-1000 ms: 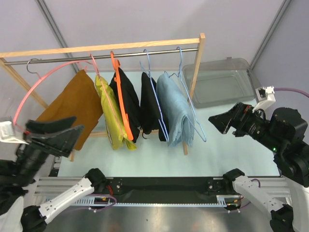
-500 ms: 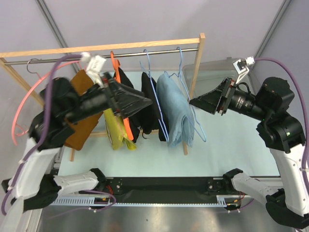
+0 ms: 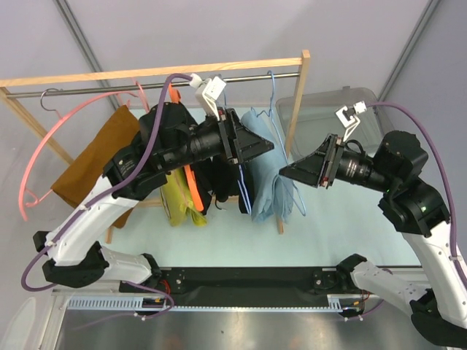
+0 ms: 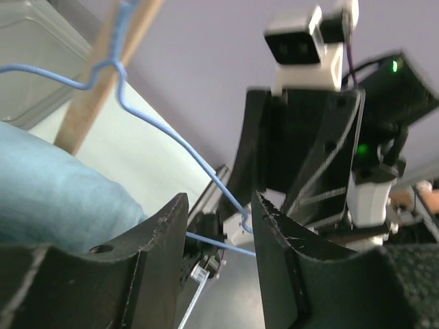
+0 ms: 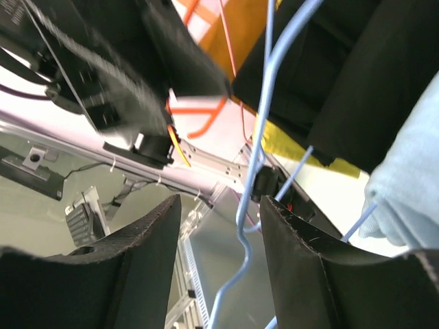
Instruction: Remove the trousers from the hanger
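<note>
Light-blue trousers [image 3: 268, 195] hang folded over a blue wire hanger [image 3: 271, 82] at the right end of the rail. My left gripper [image 3: 267, 146] reaches across the other garments to the trousers' upper left; in the left wrist view its jaws [image 4: 218, 202] stand apart with the hanger wire [image 4: 159, 127] running between them, untouched, and the trousers [image 4: 48, 199] to the left. My right gripper [image 3: 282, 173] points at the trousers from the right. Its jaws [image 5: 219, 202] are also apart, with the hanger wire [image 5: 251, 175] between them and the trousers [image 5: 411, 178] at the right edge.
A wooden rack with a metal rail [image 3: 87, 90] also carries a brown garment [image 3: 95, 157], a yellow one [image 3: 174, 197] and black ones [image 3: 222, 182] on pink, orange and blue hangers. The rack's right post [image 3: 296, 95] stands beside the trousers. A clear plastic bin [image 3: 339, 124] sits behind it.
The left arm swung from the far left across the rack to the blue hanger. The right arm moved left toward the trousers. Both pairs of jaws have narrowed around the wire.
</note>
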{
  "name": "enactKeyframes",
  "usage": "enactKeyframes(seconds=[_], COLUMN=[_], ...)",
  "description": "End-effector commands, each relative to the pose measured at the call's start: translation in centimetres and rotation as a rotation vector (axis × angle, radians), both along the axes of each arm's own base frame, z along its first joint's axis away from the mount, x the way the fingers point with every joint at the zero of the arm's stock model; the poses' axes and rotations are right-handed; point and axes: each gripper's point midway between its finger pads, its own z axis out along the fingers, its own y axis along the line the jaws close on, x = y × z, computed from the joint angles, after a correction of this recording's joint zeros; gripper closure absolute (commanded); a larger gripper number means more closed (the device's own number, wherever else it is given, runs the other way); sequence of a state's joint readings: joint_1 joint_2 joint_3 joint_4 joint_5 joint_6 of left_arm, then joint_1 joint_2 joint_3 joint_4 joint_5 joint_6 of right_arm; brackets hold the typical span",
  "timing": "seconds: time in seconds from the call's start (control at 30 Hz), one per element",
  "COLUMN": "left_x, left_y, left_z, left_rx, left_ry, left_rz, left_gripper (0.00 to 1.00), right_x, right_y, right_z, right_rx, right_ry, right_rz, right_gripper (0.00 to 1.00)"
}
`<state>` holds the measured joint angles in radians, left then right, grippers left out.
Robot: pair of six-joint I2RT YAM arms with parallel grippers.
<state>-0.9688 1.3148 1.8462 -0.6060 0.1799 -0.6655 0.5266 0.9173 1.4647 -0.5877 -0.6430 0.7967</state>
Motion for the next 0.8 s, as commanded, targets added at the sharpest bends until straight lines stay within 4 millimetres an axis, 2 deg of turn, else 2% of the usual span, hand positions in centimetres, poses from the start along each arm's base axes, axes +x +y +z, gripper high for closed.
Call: enactKeyframes(seconds=[0.0, 0.1, 0.27, 0.33, 0.47, 0.77], left_x=[1.7, 2.5, 3.2, 3.5, 3.9, 4.5], left_y=[0.7, -0.2, -1.7, -2.3, -3.4, -4.6], left_z=[1.4, 0.3, 0.1, -0.4, -0.4, -0.1], left_rx=[-0.092, -0.091, -0.11, -0.112, -0.139, -0.183], left_ry=[0.021, 0.059, 0.087, 0.104, 0.126, 0.14], left_rz=[0.128, 0.146, 0.135, 0.137, 0.124, 0.121], left_gripper=[0.53, 0.54, 0.57, 0.57, 0.58, 0.62], right_x=[-0.7, -1.0, -1.4, -1.4, -1.6, -1.6], right_y=[0.0, 0.1, 0.1, 0.1, 0.1, 0.5], right_z=[0.5, -0.1, -0.8, -0.9, -1.2, -2.4], right_rx=[0.039, 0.044, 0.055, 0.058, 0.052, 0.045], right_ry=[-0.032, -0.028, -0.024, -0.021, -0.023, -0.008], right_rz=[0.002, 0.007, 0.011, 0.01, 0.01, 0.019], right_gripper=[0.47, 0.58, 0.76, 0.78, 0.89, 0.99])
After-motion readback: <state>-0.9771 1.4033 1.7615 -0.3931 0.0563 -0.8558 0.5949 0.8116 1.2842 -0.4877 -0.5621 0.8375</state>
